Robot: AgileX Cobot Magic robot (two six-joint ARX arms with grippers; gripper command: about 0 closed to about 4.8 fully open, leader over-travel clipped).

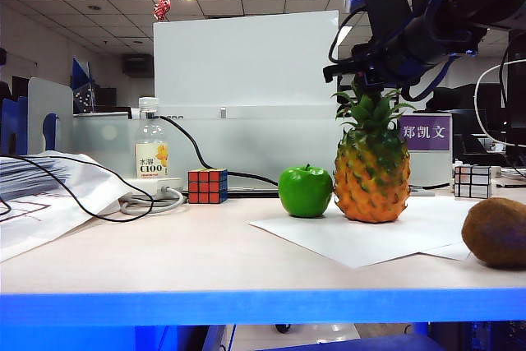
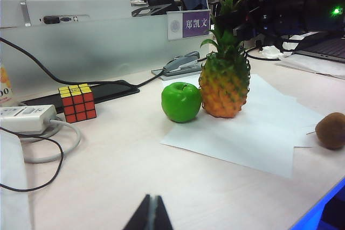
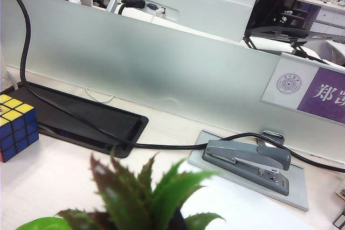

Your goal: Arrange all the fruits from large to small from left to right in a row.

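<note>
Right hand (image 1: 367,81) down over the pineapple (image 1: 371,168), at its green crown (image 3: 148,192); whether the fingers are clamped on the leaves cannot be made out. Left hand (image 2: 151,214) low over the near bench (image 1: 164,252), fingers pressed together, nothing between them. Pineapple upright on white paper (image 1: 362,240), green apple (image 1: 305,191) touching its left side. Kiwi (image 1: 496,232) well apart at far right, by the paper's edge. Rubik's cube (image 1: 207,186) and bottle (image 1: 151,147) behind, left.
</note>
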